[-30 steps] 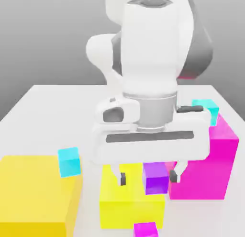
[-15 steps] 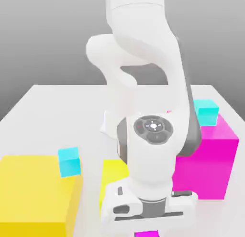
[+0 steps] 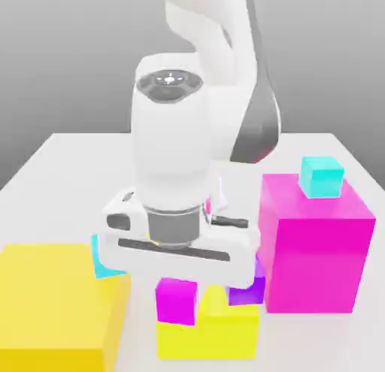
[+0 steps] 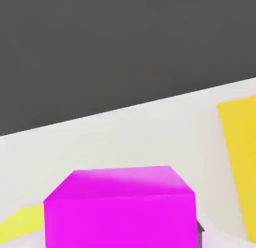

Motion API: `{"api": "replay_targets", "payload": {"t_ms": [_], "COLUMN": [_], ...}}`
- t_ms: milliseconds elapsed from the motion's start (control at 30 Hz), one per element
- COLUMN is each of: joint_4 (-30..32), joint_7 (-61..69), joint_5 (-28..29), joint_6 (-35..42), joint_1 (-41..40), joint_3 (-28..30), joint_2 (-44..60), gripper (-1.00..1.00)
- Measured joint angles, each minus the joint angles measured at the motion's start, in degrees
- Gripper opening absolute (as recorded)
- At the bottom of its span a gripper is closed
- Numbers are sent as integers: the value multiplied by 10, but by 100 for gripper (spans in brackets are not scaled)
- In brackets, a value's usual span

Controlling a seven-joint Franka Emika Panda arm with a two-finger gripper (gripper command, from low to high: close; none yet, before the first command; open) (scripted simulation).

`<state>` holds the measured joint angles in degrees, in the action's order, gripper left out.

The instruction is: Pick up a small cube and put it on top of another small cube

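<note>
in the exterior view we see the gripper [image 3: 177,282] just left of lower centre, its pincer closed on the small magenta cube [image 3: 177,301], which hangs in front of the yellow block [image 3: 225,329]. at lower centre we see the small purple cube [image 3: 246,286]. at the right, a small cyan cube [image 3: 322,176] rests on the large magenta block [image 3: 316,261]; at lower left sits the orange-yellow block [image 3: 53,303], with another cyan cube [image 3: 105,261] on top, partly hidden.
</note>
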<state>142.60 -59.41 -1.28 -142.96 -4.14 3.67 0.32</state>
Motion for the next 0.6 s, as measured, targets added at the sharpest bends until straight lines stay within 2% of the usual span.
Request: {"api": "replay_targets", "payload": {"t_ms": [300, 467, 500, 600], "joint_4": [92, 131, 136, 136], "joint_7": [-175, -193, -192, -192], "joint_5": [33, 34, 33, 33], "joint_6": [95, 8, -8, -8], "joint_1": [-94, -107, -107, -107], "joint_3": [22, 26, 26, 26], "joint_2": [-188, -139, -128, -128], "gripper": [-100, -100, 100, 100]}}
